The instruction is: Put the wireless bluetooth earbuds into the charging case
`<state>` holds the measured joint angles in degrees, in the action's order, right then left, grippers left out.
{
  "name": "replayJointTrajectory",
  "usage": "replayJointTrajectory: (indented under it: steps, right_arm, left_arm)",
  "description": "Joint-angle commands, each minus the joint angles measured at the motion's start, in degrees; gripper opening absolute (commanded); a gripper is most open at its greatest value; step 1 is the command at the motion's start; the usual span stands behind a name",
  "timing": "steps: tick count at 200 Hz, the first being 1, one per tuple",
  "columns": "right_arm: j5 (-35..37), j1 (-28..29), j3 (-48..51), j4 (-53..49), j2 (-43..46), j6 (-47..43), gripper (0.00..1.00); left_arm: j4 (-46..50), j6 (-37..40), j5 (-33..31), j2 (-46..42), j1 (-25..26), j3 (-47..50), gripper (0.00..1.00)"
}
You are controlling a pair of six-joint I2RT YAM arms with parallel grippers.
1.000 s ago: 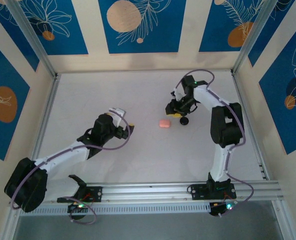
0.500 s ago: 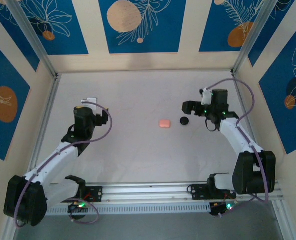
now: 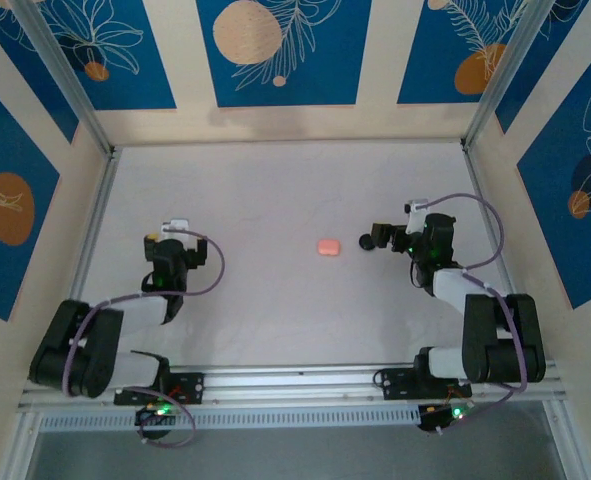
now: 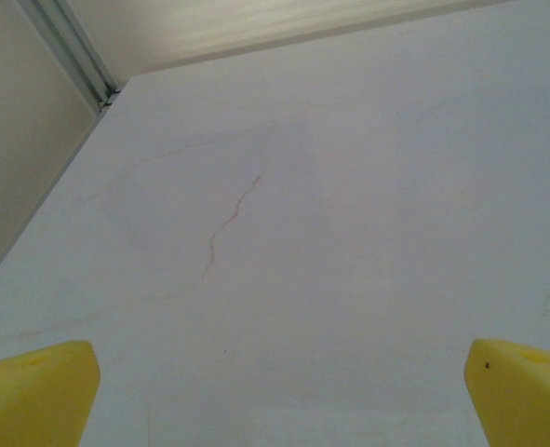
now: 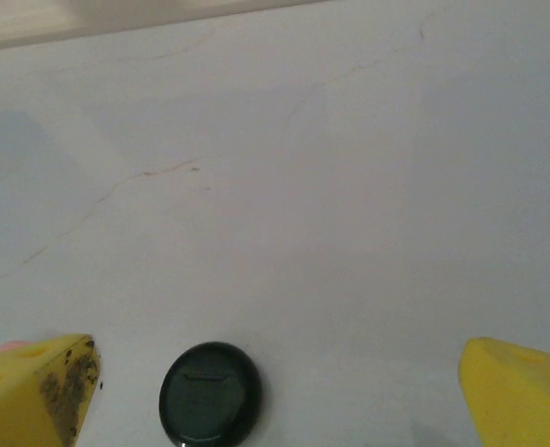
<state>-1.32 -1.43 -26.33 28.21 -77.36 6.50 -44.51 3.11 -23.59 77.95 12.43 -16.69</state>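
The charging case [image 5: 209, 391] is a round, glossy black shell with its lid down, lying flat on the white table. It lies between my right gripper's [image 5: 276, 384] yellow fingertips [image 5: 42, 382], nearer the left one and touching neither. In the top view the case [image 3: 367, 241] lies just left of the right gripper [image 3: 381, 238], which is open and low over the table. My left gripper [image 3: 173, 233] is far off at the left, open over bare table [image 4: 284, 279], with nothing between its fingers [image 4: 33, 391]. The earbuds are out of view.
A small pink rounded object [image 3: 328, 246] lies on the table a little left of the case. Aluminium rails [image 3: 95, 220] and patterned walls close in the table on three sides. Both arms are folded back near their bases.
The right gripper has opened and pulled back to the right, leaving the black case on the table. The left arm has swung left and folded back towards its base.
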Motion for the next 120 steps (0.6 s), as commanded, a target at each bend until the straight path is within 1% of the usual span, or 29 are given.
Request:
replayJointTrajectory:
  steps: [1, 5, 10, 16, 20, 29, 37, 42, 47, 51, 56, 63, 72, 82, 120]
  right_arm:
    - [-1.54, 0.60, 2.71, 14.91, -5.06, -2.88, 0.99]
    - [-1.37, 0.99, 3.41, 17.24, -6.62, -3.48, 0.99]
    - [-1.18, 1.51, 4.27, 20.47, -8.92, -4.29, 0.99]
    - [0.43, 2.02, 5.50, 26.83, -11.26, -3.74, 0.99]
    - [1.04, 1.82, 6.17, 26.95, -10.68, -3.29, 0.99]
    - [0.32, 1.44, 5.14, 21.05, -8.77, -3.51, 0.99]
    - [-0.62, 1.32, 4.12, 22.37, -10.60, -3.27, 0.99]
    - [-1.43, 0.48, 3.53, 20.35, -10.12, -2.67, 0.99]
    - [-2.42, -0.35, 2.69, 17.68, -9.63, -2.06, 0.99]
    - [-3.27, -0.93, 2.51, 17.84, -9.99, -1.57, 0.99]
    - [-3.86, -1.31, 3.03, 19.81, -10.32, -1.30, 0.99]
    - [-3.44, -1.12, 2.64, 18.20, -9.91, -1.46, 0.99]
    - [-2.49, -0.77, 2.67, 18.87, -10.16, -1.50, 0.99]
    - [-2.13, -0.77, 2.44, 17.97, -9.98, -1.34, 0.99]
    - [-2.02, -0.77, 2.57, 18.36, -10.00, -1.32, 0.99]
  left_arm:
    - [-19.29, 0.43, 2.97, 7.80, -2.57, 2.24, 1.00]
    - [-24.28, 1.15, 4.36, 10.54, -3.06, 2.72, 1.00]
    - [-26.98, 0.98, 6.24, 13.14, -3.23, 3.10, 1.00]
    - [-30.12, 2.30, 5.13, 14.93, -2.92, 2.93, 1.00]
    - [-28.45, 2.04, 5.36, 13.97, -2.89, 2.91, 1.00]
    - [-20.83, 0.27, 5.65, 11.15, -3.46, 1.69, 1.00]
    - [-17.83, -1.00, 5.91, 11.72, -4.65, -0.46, 1.00]
    - [-15.74, -1.27, 7.24, 12.17, -5.53, -2.08, 1.00]
    - [-10.38, -1.91, 8.49, 11.78, -6.22, -4.20, 1.00]
    - [-7.66, -2.48, 9.01, 11.16, -6.54, -5.15, 1.00]
    - [-9.39, -2.65, 9.68, 11.13, -6.89, -4.15, 1.00]
    - [-11.99, -2.83, 9.64, 11.78, -7.31, -3.54, 1.00]
    - [-10.58, -3.09, 9.75, 11.26, -7.33, -3.74, 1.00]
    - [-11.77, -2.83, 9.72, 11.63, -7.34, -3.53, 1.00]
    - [-10.91, -2.06, 11.48, 11.43, -7.24, -3.82, 1.00]
